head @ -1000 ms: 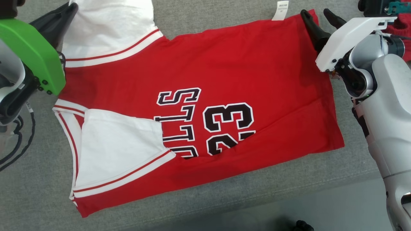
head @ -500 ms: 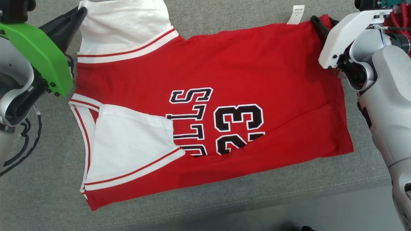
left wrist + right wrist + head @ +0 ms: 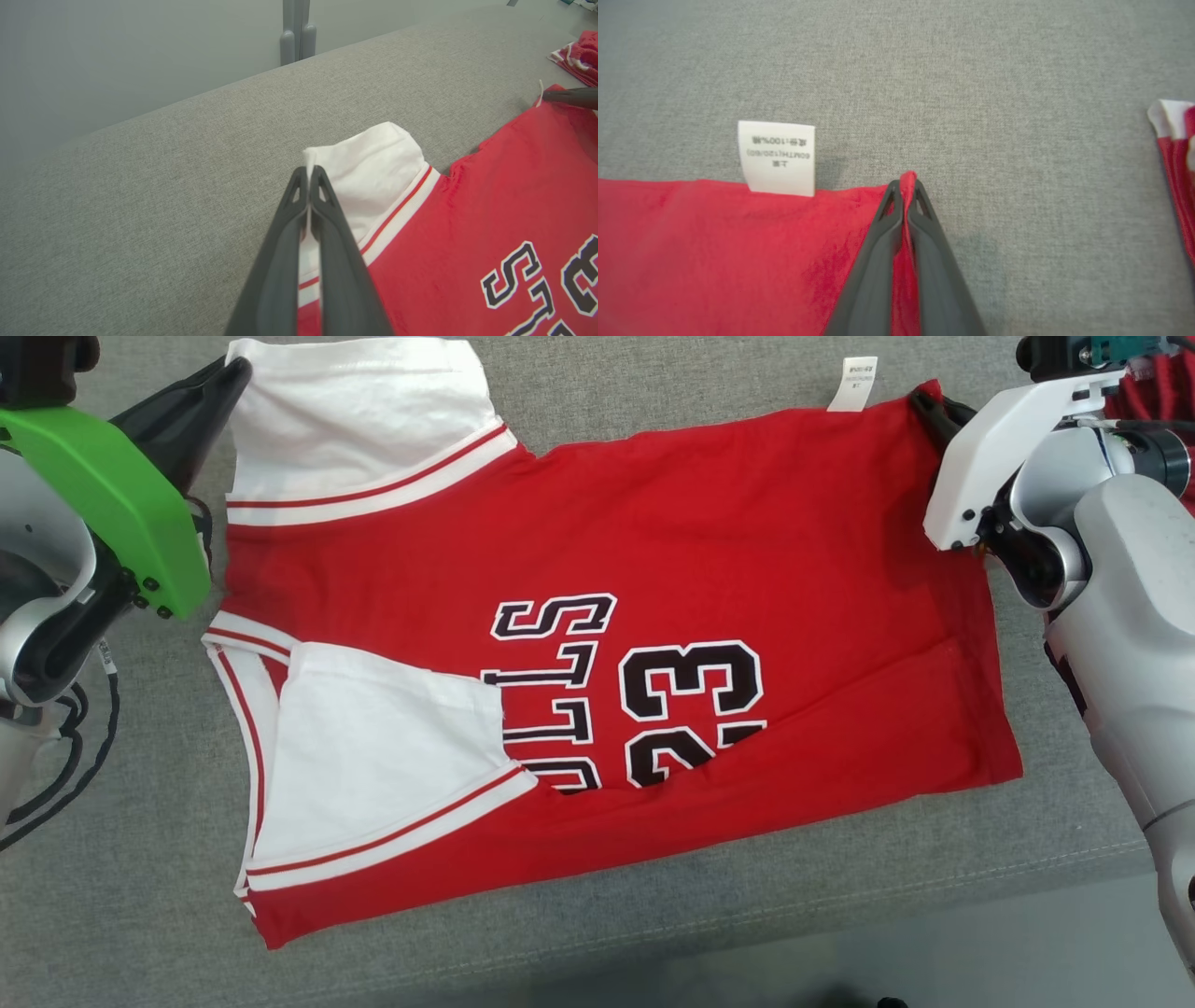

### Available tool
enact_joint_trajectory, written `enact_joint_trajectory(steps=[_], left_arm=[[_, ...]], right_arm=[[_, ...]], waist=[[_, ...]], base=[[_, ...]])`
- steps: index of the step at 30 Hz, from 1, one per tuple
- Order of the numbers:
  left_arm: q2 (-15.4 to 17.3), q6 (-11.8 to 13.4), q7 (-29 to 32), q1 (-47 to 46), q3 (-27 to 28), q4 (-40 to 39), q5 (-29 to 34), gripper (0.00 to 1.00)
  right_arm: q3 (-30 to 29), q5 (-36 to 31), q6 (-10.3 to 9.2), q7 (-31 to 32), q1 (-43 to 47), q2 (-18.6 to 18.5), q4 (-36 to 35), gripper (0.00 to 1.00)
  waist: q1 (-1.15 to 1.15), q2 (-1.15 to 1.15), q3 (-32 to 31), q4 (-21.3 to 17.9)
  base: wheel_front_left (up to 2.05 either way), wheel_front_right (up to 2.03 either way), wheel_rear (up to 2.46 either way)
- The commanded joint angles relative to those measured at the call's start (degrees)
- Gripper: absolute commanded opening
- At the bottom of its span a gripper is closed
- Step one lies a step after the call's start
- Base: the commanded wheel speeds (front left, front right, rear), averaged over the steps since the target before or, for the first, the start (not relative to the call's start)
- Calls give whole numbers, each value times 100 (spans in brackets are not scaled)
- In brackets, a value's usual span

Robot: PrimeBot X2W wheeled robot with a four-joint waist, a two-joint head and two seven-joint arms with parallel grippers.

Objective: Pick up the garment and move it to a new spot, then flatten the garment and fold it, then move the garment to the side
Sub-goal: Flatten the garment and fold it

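The garment (image 3: 653, 551) is a red jersey with white sleeves and black number 23, lying flat on the grey cushion (image 3: 112, 896). My left gripper (image 3: 229, 378) is shut on the corner of the far white sleeve (image 3: 373, 163), with white cloth pinched between the tips (image 3: 308, 173). At the garment's far right corner my right gripper (image 3: 924, 406) is shut on the red hem, and red cloth (image 3: 908, 179) pokes out between its closed fingers. A white care label (image 3: 776, 157) sticks out beside that corner.
Another red and white garment (image 3: 1176, 154) lies off to the right on the cushion, also seen as red cloth (image 3: 579, 53) in the left wrist view. The cushion's front edge (image 3: 840, 905) runs below the jersey, with grey floor beyond.
My right gripper's fingers were spread around the hem corner a second ago and have closed on it. The jersey slid a little to the right. The left gripper kept its hold.
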Motion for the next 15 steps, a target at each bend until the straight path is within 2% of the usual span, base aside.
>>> enact_joint_trajectory(steps=[1,6,10,15], left_arm=[[52,-12,-25,-28,-6,-2,-13,0],[114,-12,-168,140,34,-94,-98,0],[229,17,-344,473,86,-499,-179,0],[527,299,-615,1265,213,-1428,-283,0]], right_arm=[[35,68,0,-59,-72,-54,-38,0],[390,258,0,-321,61,-213,-271,0],[731,586,0,-619,337,-454,-644,0],[1096,993,0,-1011,799,-871,-1135,0]], waist=[[0,0,-17,4],[0,0,-154,2],[0,0,-295,-1],[0,0,-472,32]], base=[[0,0,0],[0,0,0],[0,0,0],[0,0,0]])
